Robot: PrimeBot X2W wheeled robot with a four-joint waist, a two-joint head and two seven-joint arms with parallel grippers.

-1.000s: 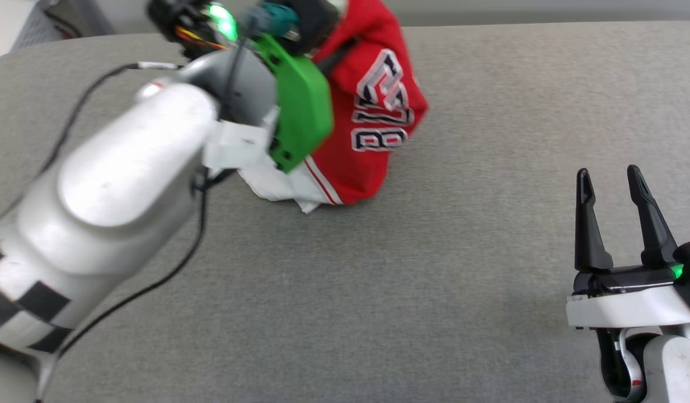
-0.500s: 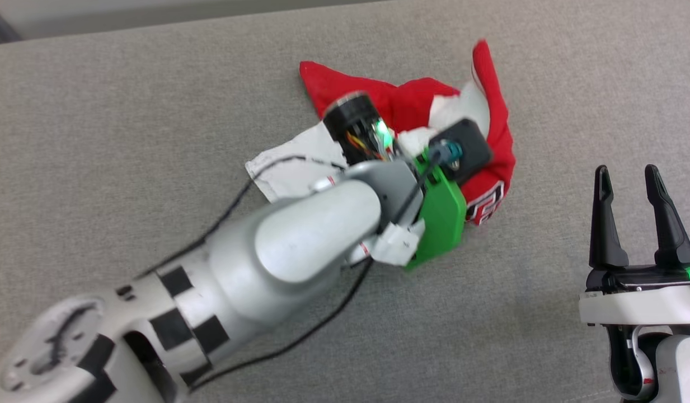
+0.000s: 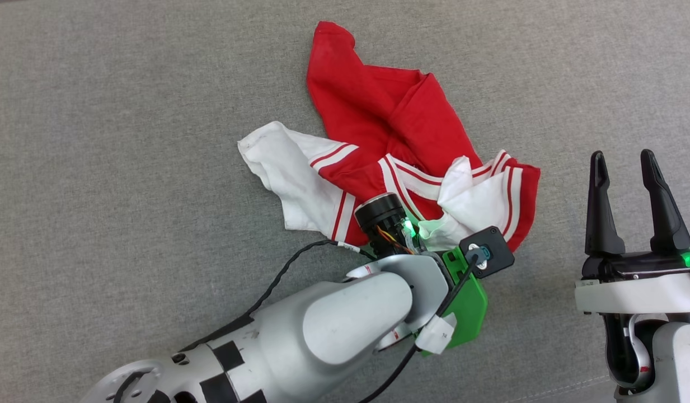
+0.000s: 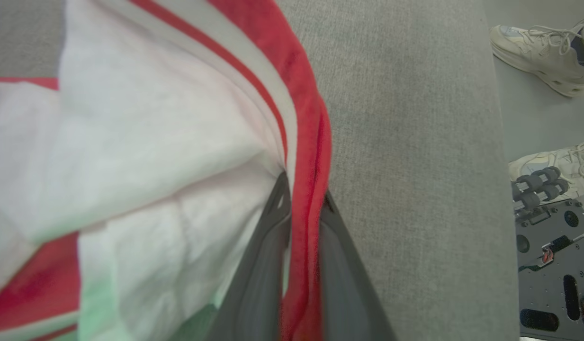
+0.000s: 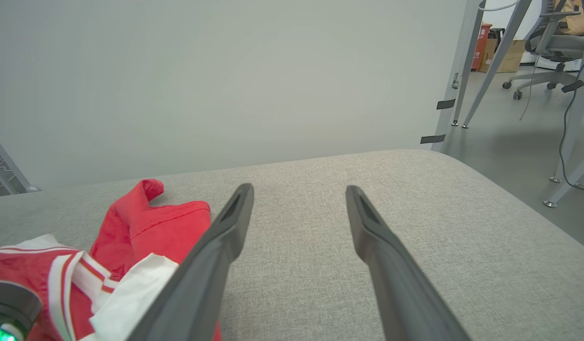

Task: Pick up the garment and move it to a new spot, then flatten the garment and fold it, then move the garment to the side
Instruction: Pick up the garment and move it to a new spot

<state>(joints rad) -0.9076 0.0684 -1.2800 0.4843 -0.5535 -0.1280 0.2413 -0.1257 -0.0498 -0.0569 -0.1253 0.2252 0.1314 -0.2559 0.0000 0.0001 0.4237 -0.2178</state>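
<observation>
Light is bright and flat all over, no hard source I can pin down. On the grey padding (image 3: 98,140) my left arm (image 3: 345,330) casts just a faint soft shadow, and nothing glares. The green lamp (image 3: 407,228) by my wrist tints the white cloth of the garment (image 3: 389,123) minty, and that tint shows up in my left wrist view too. That view's the mushy one: cloth and my left fingers (image 4: 258,284) sit too close, somewhat out of focus, while the shoes (image 4: 533,47) far off look crisp. Right wrist view: right fingers (image 5: 202,284) soft near the bottom, metal legs (image 5: 459,61) leaning from the wide lens.
</observation>
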